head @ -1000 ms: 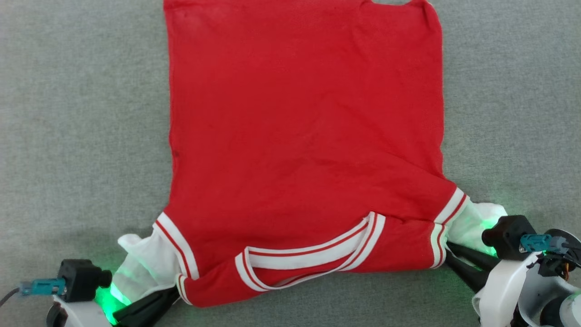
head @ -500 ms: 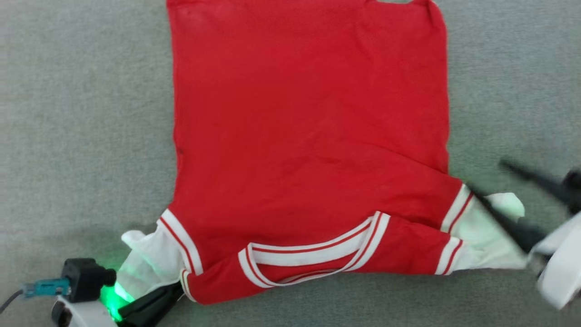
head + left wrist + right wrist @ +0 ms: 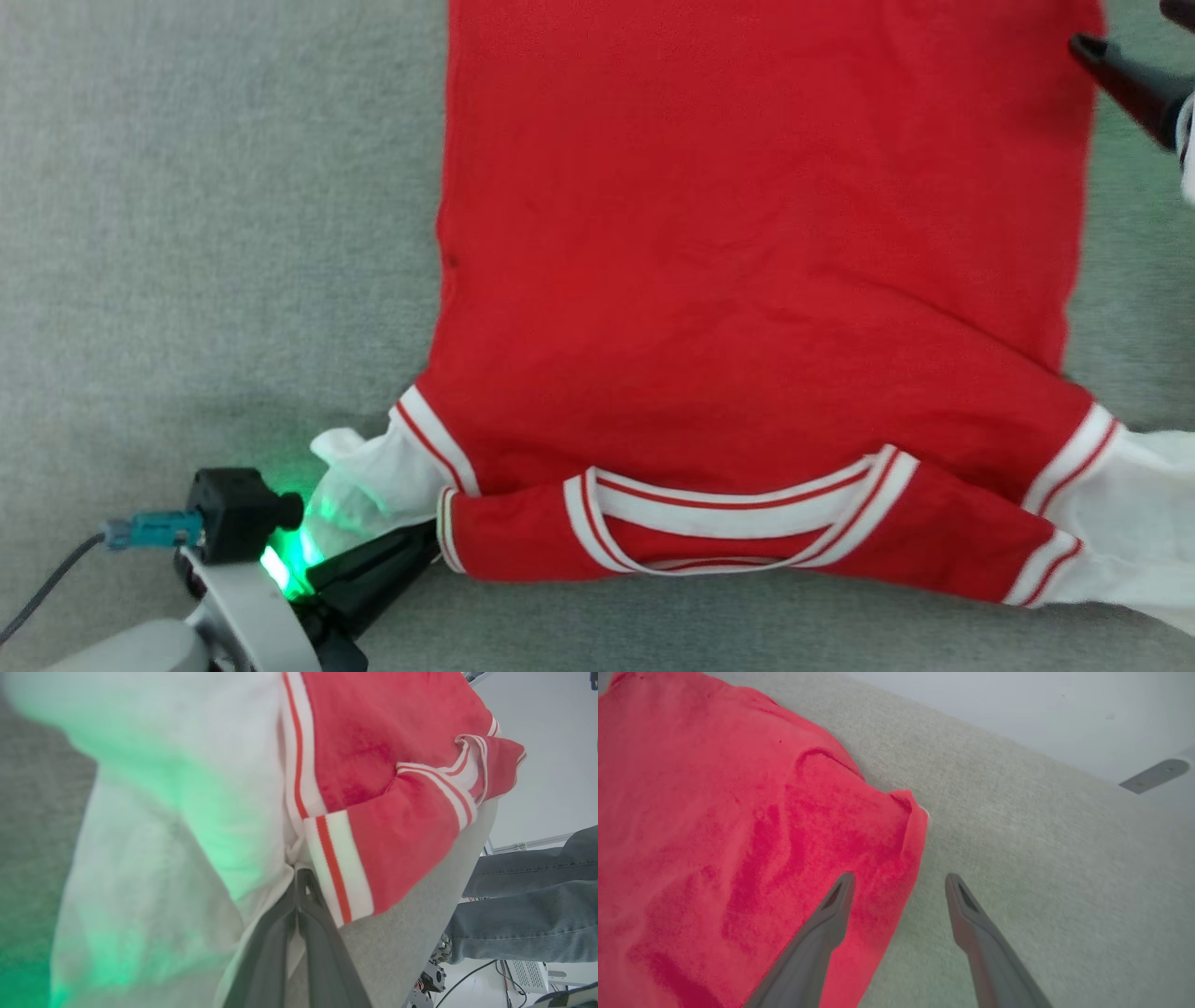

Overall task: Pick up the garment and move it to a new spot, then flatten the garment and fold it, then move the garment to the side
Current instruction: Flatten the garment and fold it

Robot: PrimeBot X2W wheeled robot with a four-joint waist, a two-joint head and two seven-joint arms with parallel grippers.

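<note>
Pinching the near-left shoulder seam, our left gripper (image 3: pixel 425 551) is clamped tight on the garment (image 3: pixel 747 233), right where the white sleeve (image 3: pixel 373 485) bunches up. It lies spread on the grey felt table (image 3: pixel 187 233), collar (image 3: pixel 738 523) toward us, so we'd say flattening is mostly there, but the shoulders look rumpled and no fold has begun. Up by the far right hem corner our right gripper (image 3: pixel 899 879) hangs spread wide, holding nothing. Plenty of bare felt on the left for the side move.

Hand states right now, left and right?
Left hand: shut, pinching the garment at its white sleeve.
Right hand: open, holding nothing.
</note>
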